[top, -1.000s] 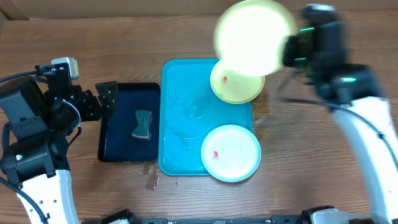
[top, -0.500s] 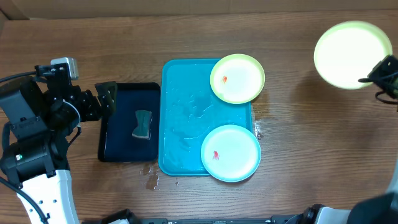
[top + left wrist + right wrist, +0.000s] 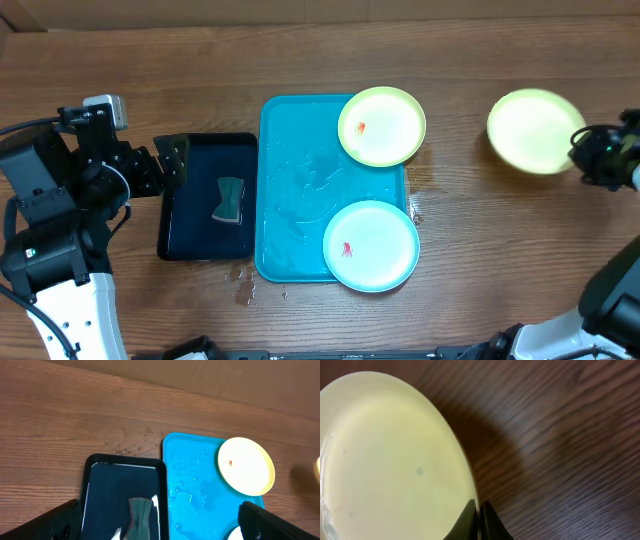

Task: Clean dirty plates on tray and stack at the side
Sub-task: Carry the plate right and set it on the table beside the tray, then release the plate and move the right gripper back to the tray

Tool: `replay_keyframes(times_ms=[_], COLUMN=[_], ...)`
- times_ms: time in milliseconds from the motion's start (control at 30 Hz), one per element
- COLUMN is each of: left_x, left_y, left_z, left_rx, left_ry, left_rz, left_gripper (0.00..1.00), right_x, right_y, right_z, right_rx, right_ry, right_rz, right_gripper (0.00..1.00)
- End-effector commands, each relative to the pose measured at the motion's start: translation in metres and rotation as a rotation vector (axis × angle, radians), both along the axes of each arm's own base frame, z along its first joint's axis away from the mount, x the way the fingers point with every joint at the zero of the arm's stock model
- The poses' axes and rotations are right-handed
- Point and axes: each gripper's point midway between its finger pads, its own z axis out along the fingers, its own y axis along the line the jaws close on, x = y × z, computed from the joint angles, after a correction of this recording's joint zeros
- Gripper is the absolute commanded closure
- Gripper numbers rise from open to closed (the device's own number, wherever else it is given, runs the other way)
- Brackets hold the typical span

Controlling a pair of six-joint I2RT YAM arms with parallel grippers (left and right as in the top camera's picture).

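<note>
Lime plate (image 3: 533,131) pinched at its rim by right gripper (image 3: 479,516), seemingly above the table (image 3: 500,260): lower it level before letting go.

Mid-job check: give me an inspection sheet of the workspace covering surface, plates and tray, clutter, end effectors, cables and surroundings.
Surface: wooden table; water drops by the blue tray's lower-left corner in the overhead view.
Job's things: blue tray, wet. A green plate and a blue-rimmed plate sit on it, each overhanging its right rim and showing a red smear. A second green plate is off the tray at the right, no smear seen.
Clutter: black tray holding a sponge.
End effectors: left end effector open and empty, at the black tray's left edge; right end effector shut on the second green plate's rim.
Cables: black cable at the left arm.
Surroundings: tan board behind the table.
</note>
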Motion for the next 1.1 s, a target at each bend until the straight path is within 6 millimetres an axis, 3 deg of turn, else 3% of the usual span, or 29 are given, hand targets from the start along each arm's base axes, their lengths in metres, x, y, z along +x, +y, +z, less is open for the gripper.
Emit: replay_keyframes(times_ms=[0, 333, 433, 467, 500, 533, 600, 733, 800, 833, 933, 1067], left_x=[-0.002, -0.002, -0.001, -0.001, -0.001, -0.001, -0.001, -0.001, -0.001, -0.001, -0.001, -0.001], left_y=[0.001, 0.002, 0.002, 0.002, 0.002, 0.002, 0.002, 0.002, 0.002, 0.002, 0.002, 0.002], left_z=[0.004, 0.005, 0.006, 0.005, 0.006, 0.006, 0.005, 0.005, 0.005, 0.005, 0.005, 0.005], left_rx=[0.030, 0.033, 0.033, 0.033, 0.033, 0.033, 0.033, 0.033, 0.035, 0.036, 0.036, 0.035], left_ry=[-0.018, -0.022, -0.026, -0.025, -0.026, -0.026, -0.025, -0.026, -0.025, -0.025, -0.025, -0.024], left_rz=[-0.008, -0.007, -0.008, -0.008, -0.008, -0.008, -0.008, -0.008, -0.006, -0.005, -0.004, -0.005], left_gripper=[0.00, 0.00, 0.00, 0.00, 0.00, 0.00, 0.00, 0.00, 0.00, 0.00, 0.00, 0.00], right_x=[-0.001, -0.008, -0.010, -0.010, -0.010, -0.010, -0.008, 0.012, 0.030, 0.039, 0.049, 0.058], right_y=[0.006, 0.003, 0.005, 0.008, 0.010, 0.016, 0.022, 0.037, 0.061, 0.083, 0.126, 0.183], right_z=[-0.015, -0.025, -0.026, -0.027, -0.027, -0.027, -0.019, 0.028, 0.071, 0.088, 0.094, 0.071], right_rx=[0.024, -0.005, 0.000, 0.003, 0.006, 0.011, 0.012, -0.042, -0.093, -0.119, -0.127, -0.111], right_ry=[0.017, 0.047, 0.054, 0.059, 0.063, 0.072, 0.074, -0.021, -0.132, -0.188, -0.220, -0.178], right_rz=[0.020, 0.007, 0.011, 0.016, 0.022, 0.036, 0.051, 0.107, 0.177, 0.240, 0.357, 0.489], right_gripper=[0.96, 0.96, 0.79, 0.64, 0.62, 0.51, 0.48, 0.46, 0.45, 0.43, 0.39, 0.37])
